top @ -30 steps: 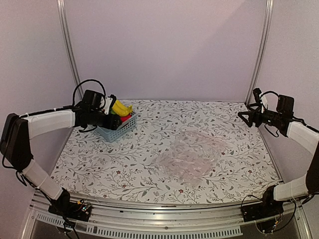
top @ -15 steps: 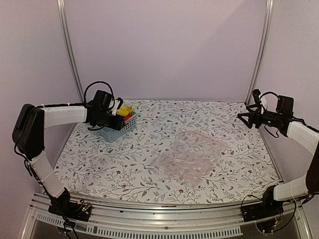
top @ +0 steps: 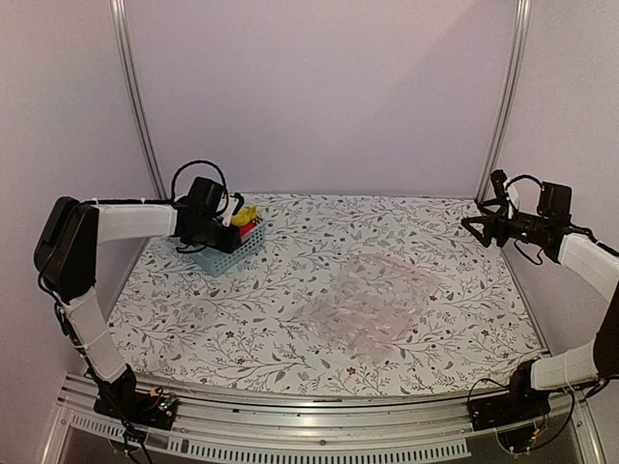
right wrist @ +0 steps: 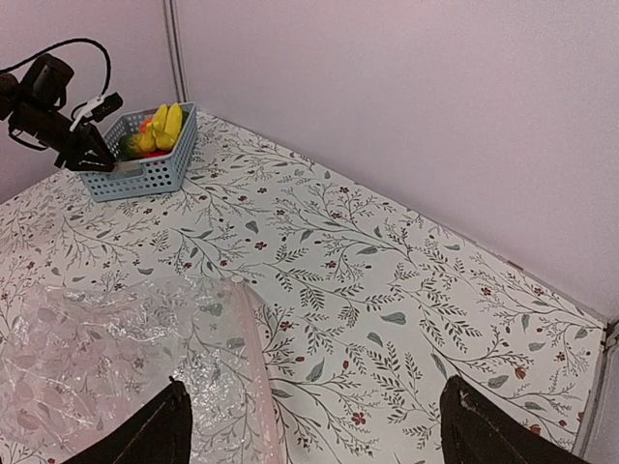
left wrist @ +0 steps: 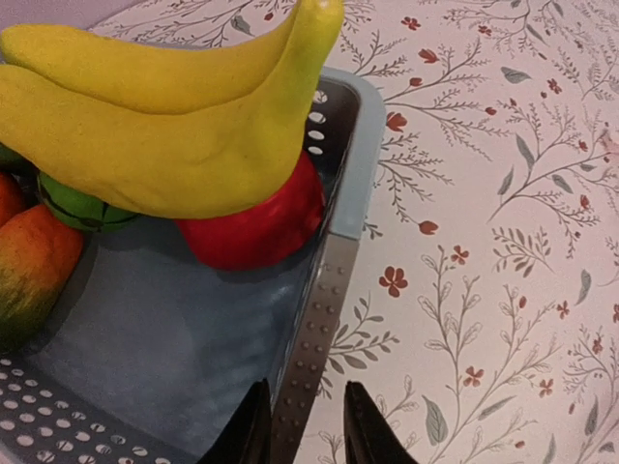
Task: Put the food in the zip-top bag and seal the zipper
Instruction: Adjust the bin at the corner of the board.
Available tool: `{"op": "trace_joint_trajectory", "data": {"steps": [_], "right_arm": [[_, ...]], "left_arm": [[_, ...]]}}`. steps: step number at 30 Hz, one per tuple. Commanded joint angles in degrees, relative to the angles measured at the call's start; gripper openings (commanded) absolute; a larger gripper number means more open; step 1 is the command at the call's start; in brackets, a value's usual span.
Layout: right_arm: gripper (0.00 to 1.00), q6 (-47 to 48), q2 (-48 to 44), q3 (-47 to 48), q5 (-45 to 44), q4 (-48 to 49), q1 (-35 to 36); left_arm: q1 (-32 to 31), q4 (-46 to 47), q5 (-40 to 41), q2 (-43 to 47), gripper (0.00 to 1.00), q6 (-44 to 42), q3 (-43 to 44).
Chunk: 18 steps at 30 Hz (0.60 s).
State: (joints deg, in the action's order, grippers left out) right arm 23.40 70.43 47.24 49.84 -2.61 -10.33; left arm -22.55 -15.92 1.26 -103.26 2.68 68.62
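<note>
The food lies in a light-blue basket [top: 230,251] at the back left: yellow bananas [left wrist: 184,145] on top, with a red piece [left wrist: 256,227], a green piece [left wrist: 77,203] and an orange-green piece [left wrist: 29,271] beneath. My left gripper [left wrist: 305,416] straddles the basket's rim [left wrist: 334,280]. Its jaws are narrow, one finger inside the basket, one outside, and a sliver of cloth shows beside the outer finger. The clear zip-top bag [top: 372,300] lies flat mid-table, its pinkish zipper [right wrist: 253,377] edge toward the back. My right gripper [top: 471,224] hovers wide open at the far right, holding nothing.
A floral cloth [top: 290,232] covers the table. Metal frame posts [top: 135,97] stand at the back corners against pale walls. The left arm's cable loops above the basket.
My left arm swung in over the basket and lowered its fingers onto the rim, and the jaws narrowed round it. The right arm stayed still.
</note>
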Motion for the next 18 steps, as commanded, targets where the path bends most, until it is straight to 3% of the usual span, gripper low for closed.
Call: {"op": "trace_joint_trajectory", "data": {"steps": [1, 10, 18], "right_arm": [[0.87, 0.3, -1.2, 1.1, 0.8, -1.3, -0.3], [0.87, 0.7, -1.5, 1.1, 0.6, -1.7, -0.3], [0.87, 0.9, -1.5, 1.0, 0.6, -1.7, -0.3]], "left_arm": [[-1.4, -0.3, -4.0, -0.4, 0.25, -1.9, 0.3], [-5.7, -0.3, -8.9, 1.2, 0.20, -5.6, -2.4], [-14.8, -2.0, -13.5, 4.1, 0.16, -9.7, -5.0]]}}
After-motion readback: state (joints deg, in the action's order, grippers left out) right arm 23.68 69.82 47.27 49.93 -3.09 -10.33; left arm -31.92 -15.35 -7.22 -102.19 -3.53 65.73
